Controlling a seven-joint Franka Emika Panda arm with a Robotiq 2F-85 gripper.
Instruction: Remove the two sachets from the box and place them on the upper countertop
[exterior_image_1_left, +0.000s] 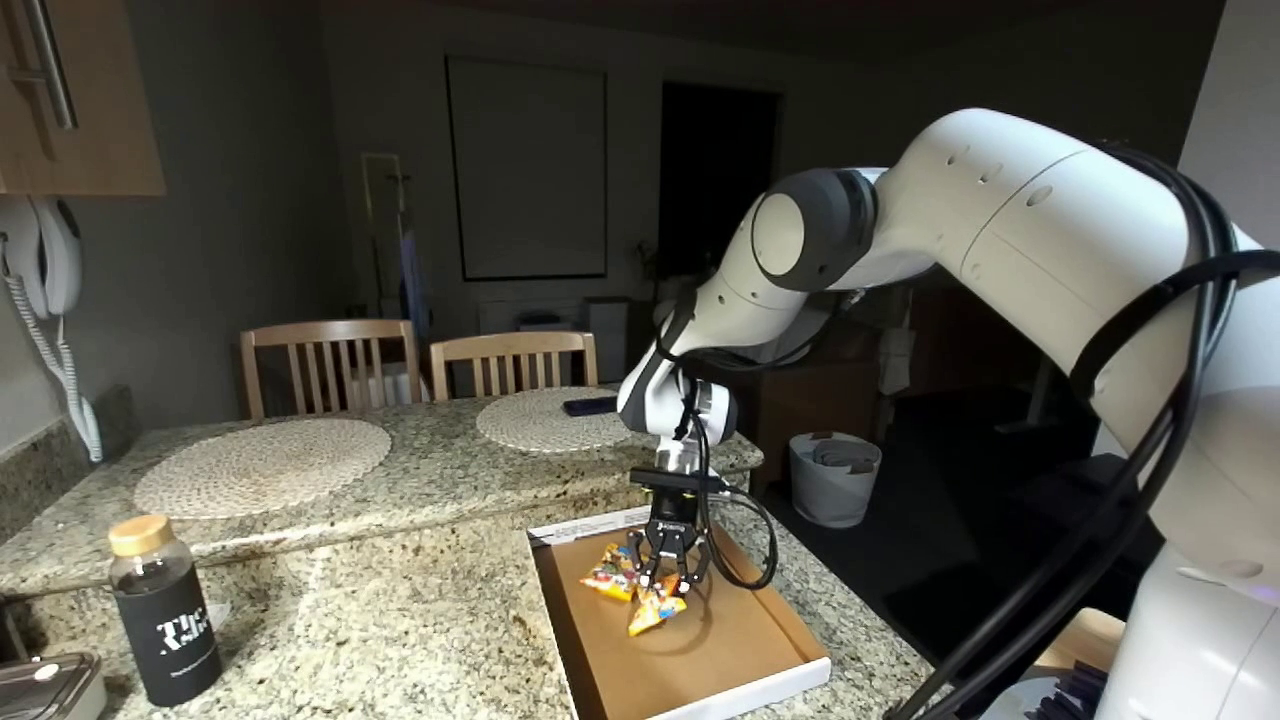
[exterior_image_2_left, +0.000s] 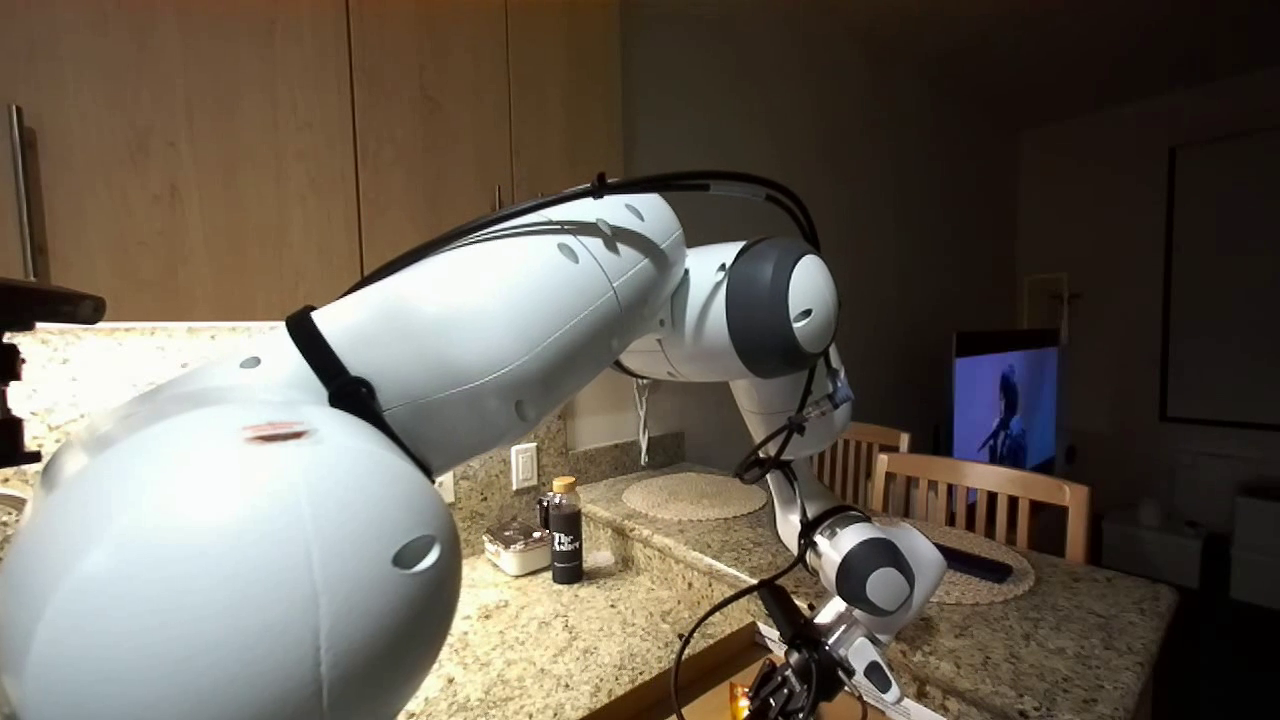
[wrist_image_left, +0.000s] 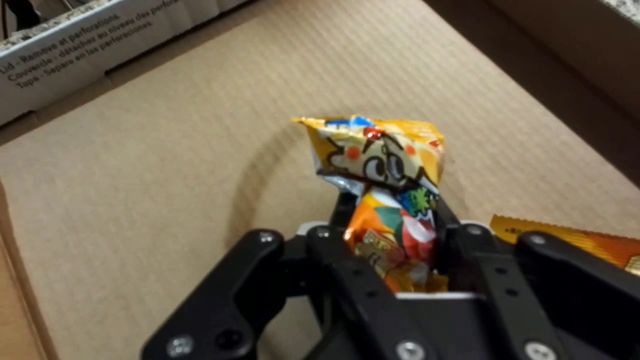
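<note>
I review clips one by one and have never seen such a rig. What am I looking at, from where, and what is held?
That is a robot arm; the black tool at its end grasps things. Two pictures come from cameras outside the robot, the third from one on its wrist. An open cardboard box sits on the lower counter, as does a bottle; two round mats lie on the upper counter. In the wrist picture the tool is closed on a yellow-orange packet, which looks crumpled. A second packet lies beside it in the box. Whether the held one is lifted, I cannot tell.
</note>
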